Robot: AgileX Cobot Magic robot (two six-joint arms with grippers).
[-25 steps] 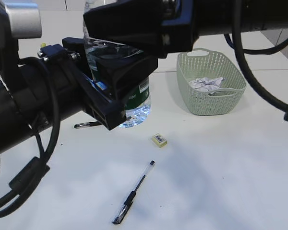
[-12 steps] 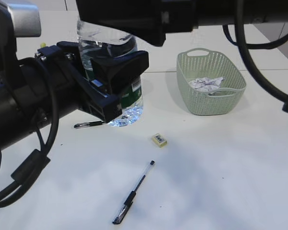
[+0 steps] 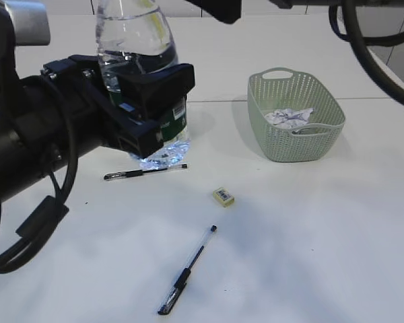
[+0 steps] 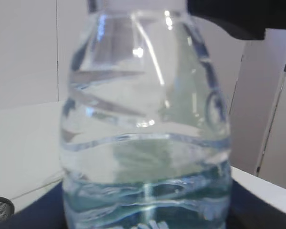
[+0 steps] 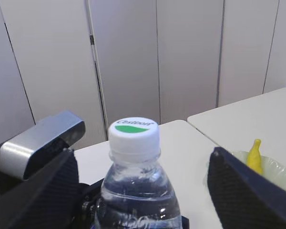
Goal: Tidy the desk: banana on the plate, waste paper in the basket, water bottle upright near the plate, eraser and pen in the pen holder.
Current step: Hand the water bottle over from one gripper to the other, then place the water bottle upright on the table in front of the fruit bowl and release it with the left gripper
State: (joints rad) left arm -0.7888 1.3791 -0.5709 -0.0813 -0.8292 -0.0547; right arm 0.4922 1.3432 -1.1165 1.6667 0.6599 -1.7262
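Since the earlier frames the water bottle [image 3: 140, 81] has shifted left and back together with the left gripper [image 3: 151, 111], uncovering the full length of a pen [image 3: 145, 172] beneath it; the dark bulk of the right arm that crossed the top of the exterior view has largely withdrawn upward.

Left gripper: its jaws are clamped on the bottle's lower body across the green label. The bottle stands upright, its base well clear of the white surface [image 3: 310, 229]. The left wrist view is filled by the bottle's clear ribbed wall [image 4: 145, 143].

Right gripper: its two dark padded fingers [image 5: 243, 191] sit spread wide to either side of the bottle's white cap [image 5: 133, 133], touching nothing, jaws released.

Other items on the surface:
- A second pen [image 3: 187, 270] lies diagonally toward the near edge.
- An eraser [image 3: 223, 196] lies between the two pens, apart from both.
- A pale green basket [image 3: 296, 145] stands to the right with crumpled paper [image 3: 289, 118] inside.

In the right wrist view a banana [image 5: 253, 155] rests on a plate [image 5: 281, 177] at the right edge.
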